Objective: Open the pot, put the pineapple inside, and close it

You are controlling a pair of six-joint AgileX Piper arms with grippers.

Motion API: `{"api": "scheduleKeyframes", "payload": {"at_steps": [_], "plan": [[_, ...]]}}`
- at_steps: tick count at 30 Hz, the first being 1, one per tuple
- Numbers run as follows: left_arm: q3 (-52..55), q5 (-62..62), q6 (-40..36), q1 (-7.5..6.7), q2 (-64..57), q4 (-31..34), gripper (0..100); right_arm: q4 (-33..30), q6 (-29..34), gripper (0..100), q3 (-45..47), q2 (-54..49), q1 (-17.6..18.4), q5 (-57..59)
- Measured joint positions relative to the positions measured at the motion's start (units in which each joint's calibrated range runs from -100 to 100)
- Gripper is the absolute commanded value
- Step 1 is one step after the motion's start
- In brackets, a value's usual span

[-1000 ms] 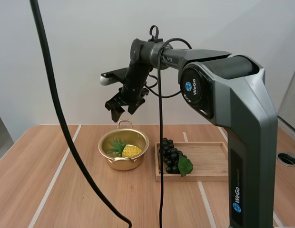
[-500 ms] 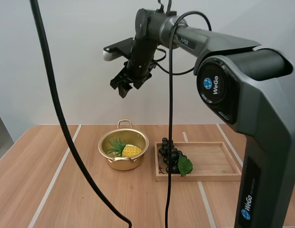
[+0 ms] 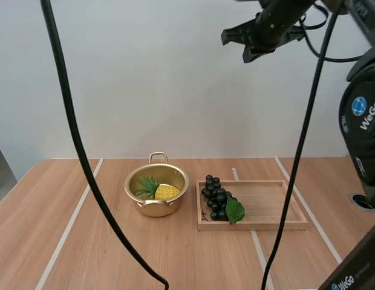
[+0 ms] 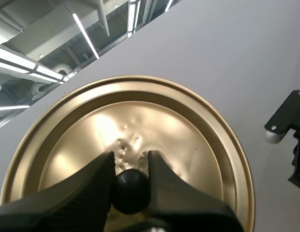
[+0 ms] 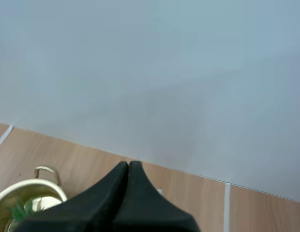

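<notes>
A gold pot point(image 3: 157, 192) stands open on the table with the yellow pineapple point(image 3: 165, 191) lying inside it. The pot's rim and handle point(image 5: 41, 174) also appear in the right wrist view, below my raised arm. My right gripper point(image 3: 245, 45) hangs high above the table, to the right of the pot, its fingers point(image 5: 127, 181) pressed together as one dark wedge on nothing. My left gripper point(image 4: 130, 180) is shut on the black knob point(image 4: 131, 189) of the gold lid point(image 4: 188, 140), holding the lid up in the air.
A wooden tray point(image 3: 272, 205) sits right of the pot with a bunch of dark grapes point(image 3: 219, 199) and a green leaf at its left end. Bare table lies in front and to the left.
My right arm has risen and swung from above the pot up to the right, and its fingers have gone from open to shut. The pot and pineapple have not moved.
</notes>
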Motion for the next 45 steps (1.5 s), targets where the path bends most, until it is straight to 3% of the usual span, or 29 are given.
{"api": "scheduleKeyframes", "payload": {"at_steps": [7,19,25,35,45], "plan": [[0.27,1.7,-3.9,0.0,0.0,0.0,0,1.72,0.42,0,3.69,-8.44,-2.0,-0.24],[22.56,-6.49,-5.85,0.0,0.44,-1.0,0,-2.12,0.83,0,40.61,-24.97,-2.18,-34.66],[35.98,-12.74,-3.4,0.0,1.02,-7.33,0,-2.49,0.83,0,52.92,-26.05,-2.18,-43.79],[51.46,-20.8,-2.37,0.0,8.68,-9.71,0,-2.64,1.03,0,62.04,-25.93,-2.18,-52.75],[57.16,-19.3,-2.15,0.0,16.9,-11.27,0,-2.64,1.13,0,63.78,-21.42,-2.18,-55.6]]}}
